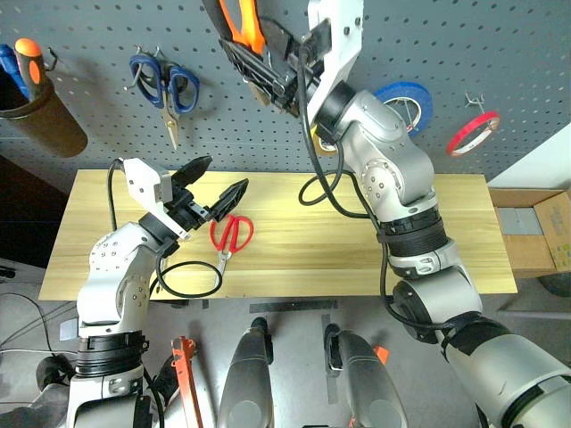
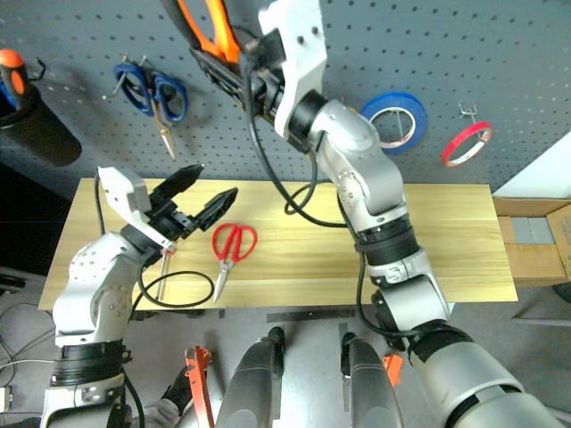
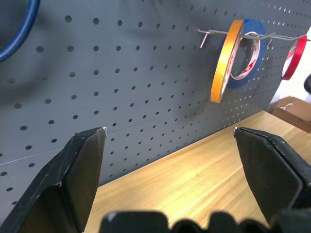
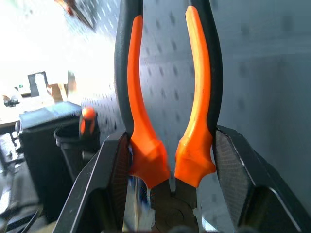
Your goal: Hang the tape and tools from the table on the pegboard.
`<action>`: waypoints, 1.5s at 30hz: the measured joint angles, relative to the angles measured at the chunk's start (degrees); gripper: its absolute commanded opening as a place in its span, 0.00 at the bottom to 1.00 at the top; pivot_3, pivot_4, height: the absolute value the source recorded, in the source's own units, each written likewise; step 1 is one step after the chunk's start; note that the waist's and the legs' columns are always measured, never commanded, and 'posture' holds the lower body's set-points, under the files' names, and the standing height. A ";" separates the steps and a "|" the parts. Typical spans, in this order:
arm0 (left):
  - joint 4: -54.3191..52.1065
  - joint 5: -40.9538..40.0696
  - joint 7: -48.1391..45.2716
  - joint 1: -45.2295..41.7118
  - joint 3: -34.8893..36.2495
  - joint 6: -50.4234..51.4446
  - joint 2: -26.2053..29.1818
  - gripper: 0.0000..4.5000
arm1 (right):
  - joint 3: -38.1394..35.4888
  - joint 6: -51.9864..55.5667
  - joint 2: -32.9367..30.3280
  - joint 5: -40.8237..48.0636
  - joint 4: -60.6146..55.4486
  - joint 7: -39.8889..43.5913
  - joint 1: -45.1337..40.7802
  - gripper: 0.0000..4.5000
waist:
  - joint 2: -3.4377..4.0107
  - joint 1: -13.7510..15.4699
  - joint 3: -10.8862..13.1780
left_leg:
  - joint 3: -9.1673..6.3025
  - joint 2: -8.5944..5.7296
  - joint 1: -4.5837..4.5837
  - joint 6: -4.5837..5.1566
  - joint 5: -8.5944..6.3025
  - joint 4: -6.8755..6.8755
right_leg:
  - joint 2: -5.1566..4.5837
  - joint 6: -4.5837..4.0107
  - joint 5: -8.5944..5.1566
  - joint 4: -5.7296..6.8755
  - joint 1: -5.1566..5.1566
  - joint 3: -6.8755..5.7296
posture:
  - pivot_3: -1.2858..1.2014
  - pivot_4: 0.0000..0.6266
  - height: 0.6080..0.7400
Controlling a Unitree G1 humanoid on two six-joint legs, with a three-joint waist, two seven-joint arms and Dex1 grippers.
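My right gripper [image 1: 260,67] is raised against the dark grey pegboard [image 1: 508,45], shut on the pliers [image 1: 243,22]. In the right wrist view their orange-and-black handles [image 4: 146,116] stand upright between my fingers [image 4: 109,179]. The red-handled scissors [image 1: 232,234] lie flat on the light wooden table [image 1: 428,250], blades toward its front edge. Just above and left of them hovers my left gripper [image 1: 223,176], open and empty, pointing at the pegboard. The thin red tape [image 1: 473,132] hangs on a hook at the right.
Blue-handled scissors [image 1: 165,85] hang at the pegboard's upper left. A wider blue roll [image 1: 406,100] and a yellow roll [image 3: 224,60] hang near the red ring. A dark cup [image 1: 45,120] at far left holds a red-orange handle [image 1: 31,55]. A cardboard box [image 1: 535,232] stands right of the table.
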 measured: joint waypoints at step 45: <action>-3.05 2.43 5.00 2.09 -2.83 0.13 -3.94 1.00 | -5.18 -31.07 5.63 -14.30 47.26 -12.59 -13.68 0.45 | -0.01 0.14 -0.08 | -0.53 0.10 0.08 -0.04 0.68 -0.10 | 0.25 -0.48 0.29 0.40 0.02 -0.28 | 0.57 0.57 1.00</action>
